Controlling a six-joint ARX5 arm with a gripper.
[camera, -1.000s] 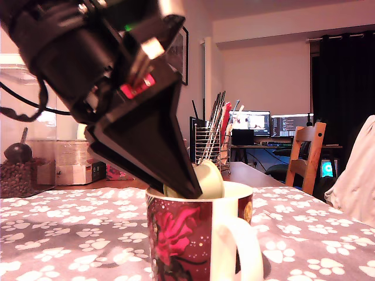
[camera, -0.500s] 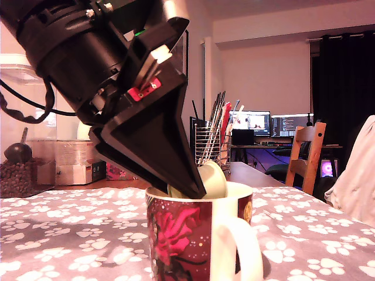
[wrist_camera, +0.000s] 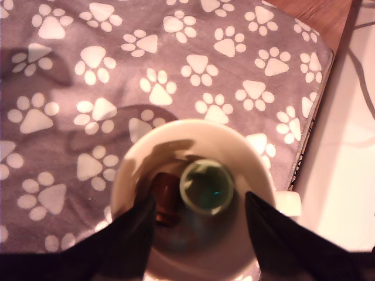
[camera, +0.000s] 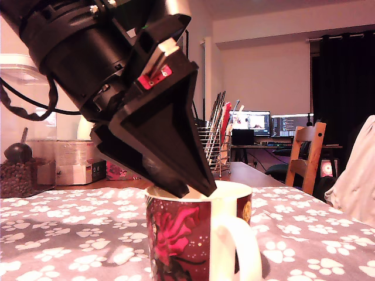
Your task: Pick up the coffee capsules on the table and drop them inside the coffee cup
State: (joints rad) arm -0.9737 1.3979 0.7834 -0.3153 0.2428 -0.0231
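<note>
The coffee cup [camera: 181, 234], dark red with a pink rose and a white handle, stands on the paw-print cloth of the table [camera: 70, 234] at the front of the exterior view. My black gripper [camera: 196, 188] hangs tilted over it, fingertips at the rim. In the wrist view the cup's white rim [wrist_camera: 193, 126] rings a pale green round capsule [wrist_camera: 206, 187] and, beside it, a brown coffee capsule [wrist_camera: 166, 196]. Both lie inside the cup. My gripper [wrist_camera: 199, 198] is open, its fingers [wrist_camera: 135, 234] standing apart on either side and touching neither capsule.
A wire mesh pen holder [camera: 214, 140] stands behind the cup. A wooden chair [camera: 307, 155] and lit monitors [camera: 252, 123] are farther back. A dark scoop [camera: 17, 152] sits in a container at the exterior view's left. The table's edge [wrist_camera: 328, 88] runs close to the cup's handle [wrist_camera: 287, 202].
The pale green capsule that showed between my fingers at the cup's rim has dropped out of sight in the exterior view. My gripper has turned a little above the cup.
</note>
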